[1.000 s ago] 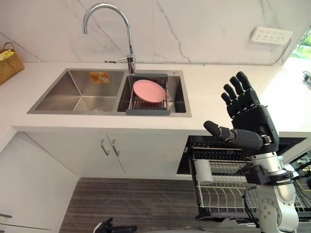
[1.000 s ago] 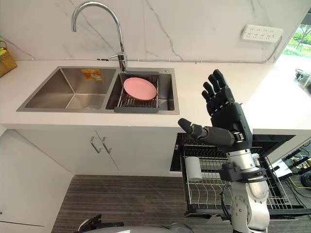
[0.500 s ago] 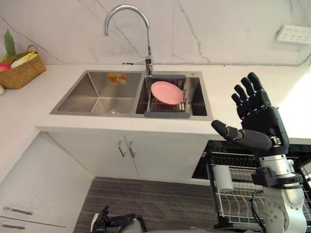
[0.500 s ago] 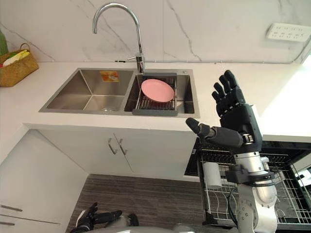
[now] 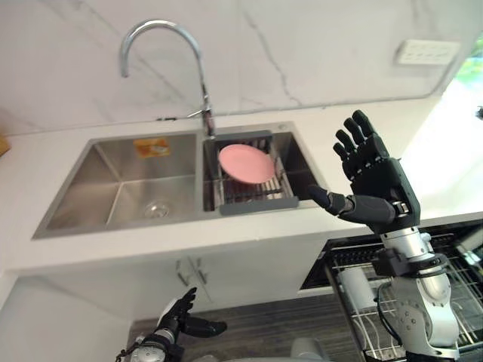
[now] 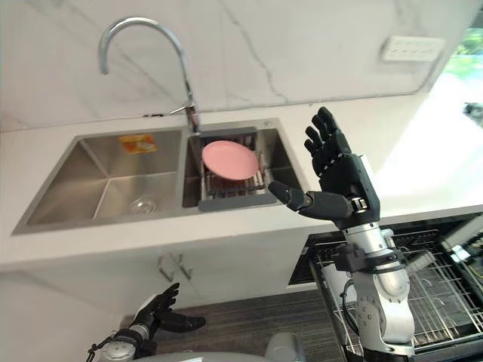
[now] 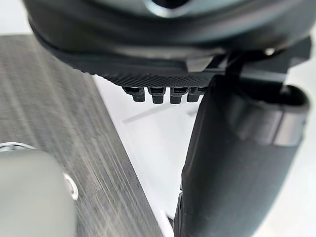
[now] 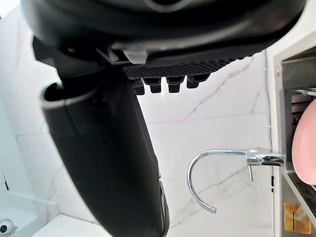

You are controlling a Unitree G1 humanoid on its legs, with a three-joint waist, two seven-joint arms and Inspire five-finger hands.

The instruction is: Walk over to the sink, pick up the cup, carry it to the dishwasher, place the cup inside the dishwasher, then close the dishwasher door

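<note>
Up high, right hand (image 5: 377,187) fingers spread, left hand (image 5: 172,326) fingers spread, cup (image 5: 353,285) half-hidden behind arm

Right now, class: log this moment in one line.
right hand: open, raised near sink | left hand: open, low | pink plate: in sink | white cup: in dishwasher rack

— Wall (image 5: 302,45) behind the countertop (image 5: 98,245)?
— White marble, grey veins. One white socket strip (image 5: 427,52) above the countertop's right end.
— Below the countertop?
— White cabinet doors (image 6: 226,271), metal bar handles (image 6: 170,265); grey wood-grain floor (image 6: 241,324).
— Light?
— Bright daylight across the countertop's right end, from an opening (image 5: 474,64) showing greenery.
</note>
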